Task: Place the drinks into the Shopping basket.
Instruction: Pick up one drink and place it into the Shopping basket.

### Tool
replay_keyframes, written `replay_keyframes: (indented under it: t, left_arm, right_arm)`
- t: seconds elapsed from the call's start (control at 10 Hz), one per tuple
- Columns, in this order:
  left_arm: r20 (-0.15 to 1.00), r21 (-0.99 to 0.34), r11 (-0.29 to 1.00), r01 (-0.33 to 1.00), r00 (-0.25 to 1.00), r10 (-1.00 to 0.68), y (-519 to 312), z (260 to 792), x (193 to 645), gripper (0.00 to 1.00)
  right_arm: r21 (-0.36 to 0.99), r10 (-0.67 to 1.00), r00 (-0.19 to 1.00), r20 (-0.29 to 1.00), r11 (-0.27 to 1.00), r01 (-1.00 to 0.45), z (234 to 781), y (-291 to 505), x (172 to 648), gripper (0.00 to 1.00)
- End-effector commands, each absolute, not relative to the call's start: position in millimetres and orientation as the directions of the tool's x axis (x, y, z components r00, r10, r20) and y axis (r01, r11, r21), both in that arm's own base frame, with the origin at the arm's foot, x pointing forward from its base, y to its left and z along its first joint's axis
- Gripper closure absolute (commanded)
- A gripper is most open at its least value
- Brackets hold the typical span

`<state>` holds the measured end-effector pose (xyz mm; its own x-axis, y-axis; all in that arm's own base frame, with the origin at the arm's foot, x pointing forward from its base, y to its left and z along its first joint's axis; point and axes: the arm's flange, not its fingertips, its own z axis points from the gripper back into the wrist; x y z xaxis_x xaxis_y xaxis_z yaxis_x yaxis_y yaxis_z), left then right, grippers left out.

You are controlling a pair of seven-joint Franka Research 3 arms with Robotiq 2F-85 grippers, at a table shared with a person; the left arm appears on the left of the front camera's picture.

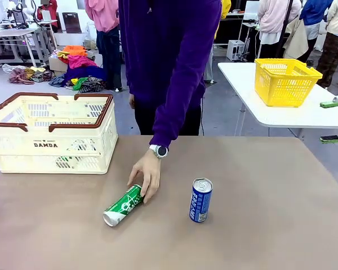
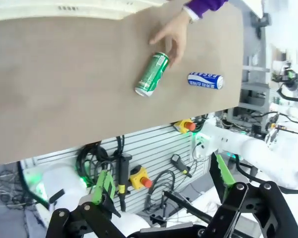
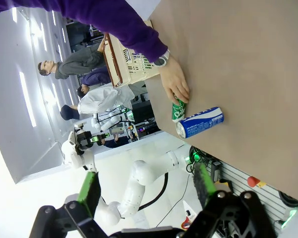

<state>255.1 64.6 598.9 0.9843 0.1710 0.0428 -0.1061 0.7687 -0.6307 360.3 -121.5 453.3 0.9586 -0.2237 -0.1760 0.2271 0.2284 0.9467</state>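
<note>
On the bench, the Shopping basket sits far beyond the left tool, which hangs wide open and empty, as does the right tool (both back off the near edge). Well ahead of them, a person's hand touches the toppled green can; the blue can stands upright nearby.

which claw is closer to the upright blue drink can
Right, likely. The right claw hangs open off the brown table's near edge, the blue silver-topped drink can just ahead; the left claw hangs open farther back, the can small.
</note>
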Motion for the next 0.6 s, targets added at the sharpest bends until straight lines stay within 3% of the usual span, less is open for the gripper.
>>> replay_keyframes:
  t: [0.0, 0.2, 0.5]
  left_arm:
    - [0.050, -0.656, 0.750, -0.089, 0.986, 0.160, 52, 590, 251, 0.00]
    - [0.037, -0.609, 0.787, -0.096, 0.988, 0.149, 23, 602, 258, 0.00]
    - [-0.037, -0.452, 0.878, -0.157, 0.987, 0.158, -86, 631, 266, 0.00]
  right_arm:
    - [0.953, -0.218, 0.962, -0.164, 0.217, 0.212, 456, -122, 362, 0.00]
    - [0.953, -0.218, 0.962, -0.164, 0.217, 0.212, 456, -122, 362, 0.00]
    - [0.953, -0.218, 0.962, -0.164, 0.217, 0.212, 456, -122, 362, 0.00]
